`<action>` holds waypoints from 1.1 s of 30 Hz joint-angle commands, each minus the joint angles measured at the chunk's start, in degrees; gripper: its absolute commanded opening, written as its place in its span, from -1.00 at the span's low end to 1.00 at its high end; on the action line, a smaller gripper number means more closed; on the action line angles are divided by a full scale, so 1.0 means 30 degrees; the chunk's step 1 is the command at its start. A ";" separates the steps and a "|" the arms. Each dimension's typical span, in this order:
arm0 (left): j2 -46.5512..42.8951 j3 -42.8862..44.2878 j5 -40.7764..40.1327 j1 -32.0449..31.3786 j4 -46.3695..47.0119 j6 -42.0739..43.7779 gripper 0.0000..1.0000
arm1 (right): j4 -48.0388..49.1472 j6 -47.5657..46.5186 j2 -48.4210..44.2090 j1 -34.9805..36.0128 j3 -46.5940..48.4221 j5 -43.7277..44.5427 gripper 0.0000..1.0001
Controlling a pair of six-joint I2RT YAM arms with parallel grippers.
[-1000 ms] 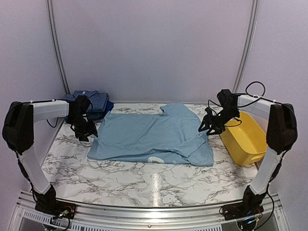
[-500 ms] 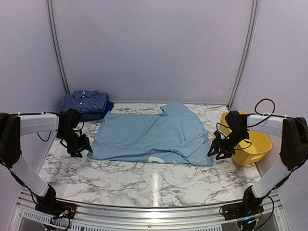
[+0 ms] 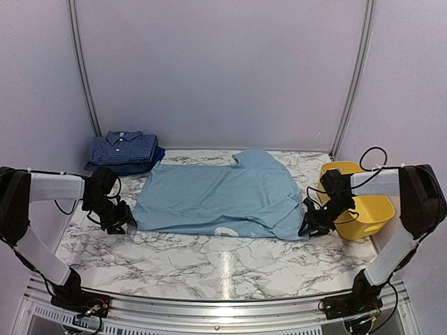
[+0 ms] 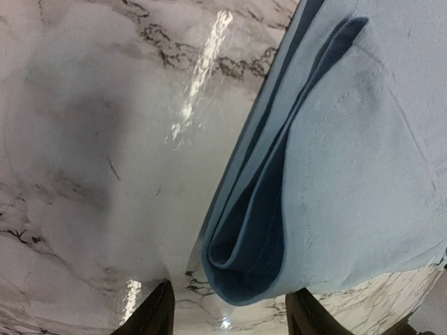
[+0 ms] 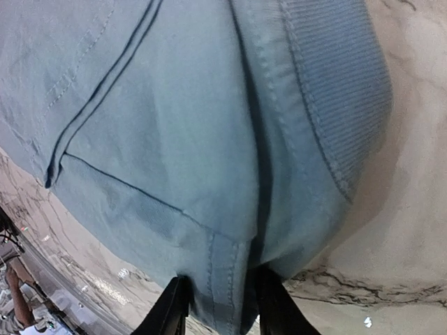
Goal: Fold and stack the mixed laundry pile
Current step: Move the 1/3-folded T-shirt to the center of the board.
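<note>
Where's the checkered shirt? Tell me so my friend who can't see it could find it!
Look at the marble table, then go to its far left corner by the wall, where a small folded stack sits. The navy checked shirt is on top, over a dark-blue piece. Unlike the big light-blue T-shirt spread flat in the middle, it is folded, dark and checked.

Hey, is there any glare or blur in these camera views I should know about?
Top external view: sharp, with one bright glare streak on the marble table near the front. Left wrist view: glare streaks and a soft grey shadow on the marble, the light-blue T-shirt edge in focus. Right wrist view: small glare spots on the marble, the shirt's stitching crisp.
</note>
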 commanded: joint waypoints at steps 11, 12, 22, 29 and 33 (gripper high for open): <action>0.0443 0.0085 -0.0728 0.0172 0.0747 -0.1196 -0.91 | -0.1158 -0.0927 0.0152 -0.0064 0.1455 0.1749 -1.00; 0.0141 0.0150 -0.0949 0.0188 0.0087 -0.1308 -1.00 | -0.1419 -0.0815 0.0035 -0.0145 0.1493 0.1856 -1.00; -0.2852 -0.1227 -0.2156 0.0202 -0.4314 -0.2542 -1.00 | -0.2386 0.0756 -0.1344 0.0528 -0.0947 0.0677 -1.00; -0.3492 -0.1047 -0.1912 0.0195 -0.4328 -0.1801 -0.19 | -0.3487 0.0732 -0.1035 0.2020 0.0052 0.0184 -0.35; -0.5501 0.0994 -0.2636 0.0173 -0.4193 -0.0184 0.30 | -0.3803 0.0719 -0.2199 0.1976 0.2215 0.0942 -0.27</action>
